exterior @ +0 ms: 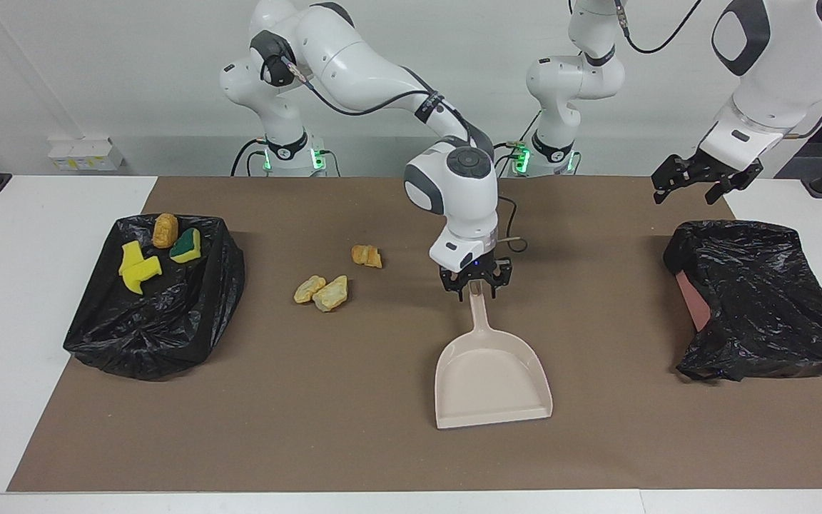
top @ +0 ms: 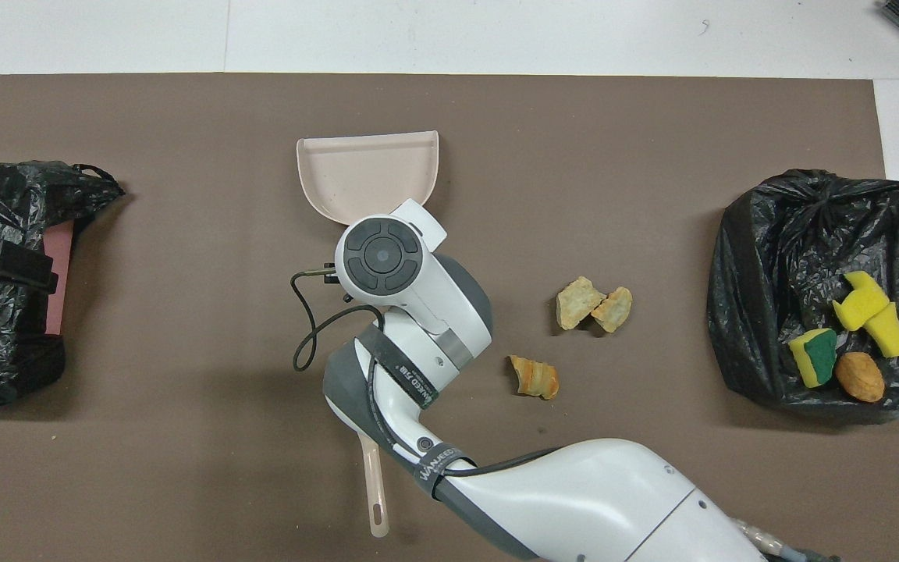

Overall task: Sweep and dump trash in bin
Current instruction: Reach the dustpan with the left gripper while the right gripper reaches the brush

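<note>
**A:** Start big: what are the arms doing over the brown mat (exterior: 354, 442)?

**B:** The right gripper (exterior: 477, 285) is at the dustpan's handle tip with its fingers spread, one on each side, not clamped. I'd guess it is letting go. The left gripper (exterior: 703, 182) waits, wide and empty, above the crumpled black bag (exterior: 760, 300) at its own end.

**A:** And the bin?

**B:** The bin (exterior: 168, 335) at the right arm's end holds sponge pieces (exterior: 138, 265) and one bread lump (exterior: 164, 230).

**A:** The dustpan?

**B:** The dustpan (exterior: 491, 378) lies flat mid-mat. Its long axis runs near to far, with the handle toward the robots and the mouth facing away.

**A:** Loose trash?

**B:** Three bread lumps (exterior: 322, 291) sit between the dustpan and the bin. Two touch in a row along the table. The brush (top: 372, 492) lies nearer the robots.
</note>
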